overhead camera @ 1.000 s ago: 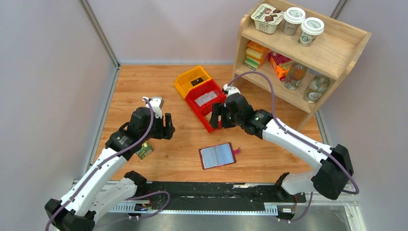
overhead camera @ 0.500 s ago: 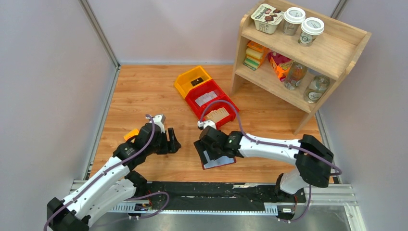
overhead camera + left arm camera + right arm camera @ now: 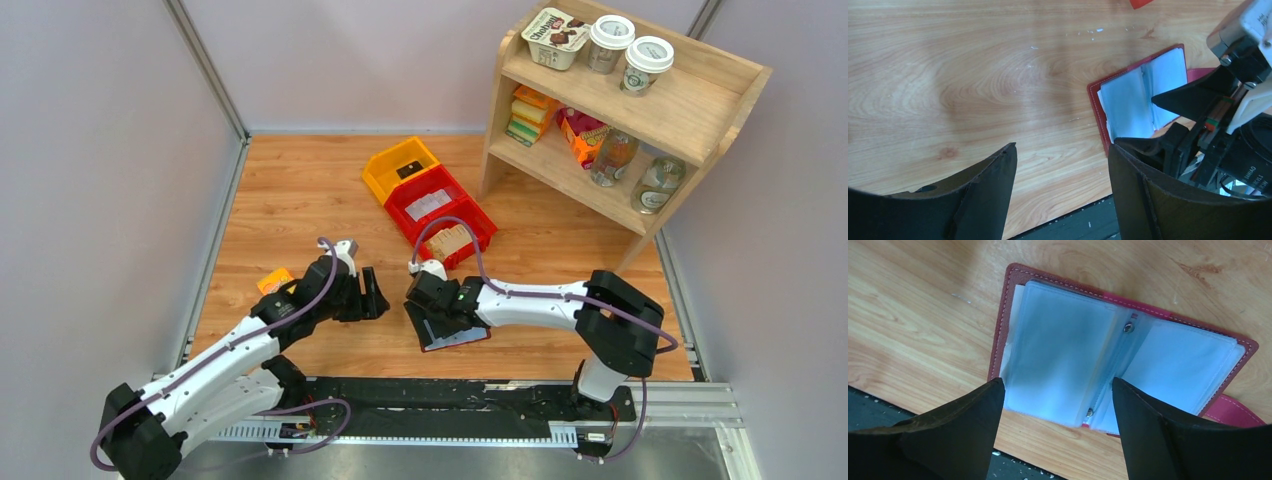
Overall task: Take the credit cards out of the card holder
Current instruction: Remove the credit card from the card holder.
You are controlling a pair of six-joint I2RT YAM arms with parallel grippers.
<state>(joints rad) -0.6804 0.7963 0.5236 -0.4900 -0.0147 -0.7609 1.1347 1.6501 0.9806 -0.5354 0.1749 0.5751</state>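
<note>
Both the right gripper (image 3: 1057,390) and the left gripper (image 3: 1062,150) stand spread wide, gripping nothing. The right one hangs over the card holder (image 3: 1063,350), which lies unfolded on the table (image 3: 973,90), pale pockets up, its near edge close to the table's front edge. The left one sits just to its left, bare wood beyond. Something tan and ridged lies in the red bin (image 3: 480,222) behind.

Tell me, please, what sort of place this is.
Probably a robot test cell in a lab: plain grey partition walls enclose a wooden table, and a wooden shelf stocked with snacks and bottles serves as a prop.
</note>
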